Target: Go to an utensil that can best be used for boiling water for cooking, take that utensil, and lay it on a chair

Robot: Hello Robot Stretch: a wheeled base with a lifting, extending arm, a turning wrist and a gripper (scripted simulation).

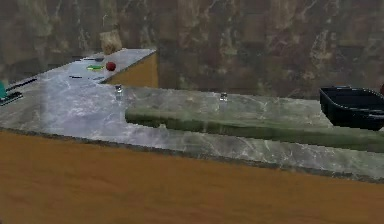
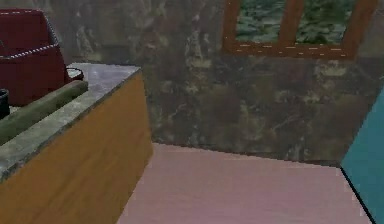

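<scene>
A black, open-topped vessel shaped like a pot [image 1: 352, 106] stands on the grey marble countertop [image 1: 70, 110] at the forward view's right edge. A dark object [image 2: 3, 98] sits on the same counter [image 2: 100, 78] at the arm side view's left edge; I cannot tell whether it is that vessel.
A long olive-green strip [image 1: 240, 120] runs along the counter. A small red round thing [image 1: 111, 66], a green item [image 1: 95, 68] and a tan object [image 1: 110, 42] lie at the far left. A dark red box [image 2: 30, 55] stands on the counter. Pink floor [image 2: 230, 190] lies beside the wooden counter front, under a window [image 2: 300, 25].
</scene>
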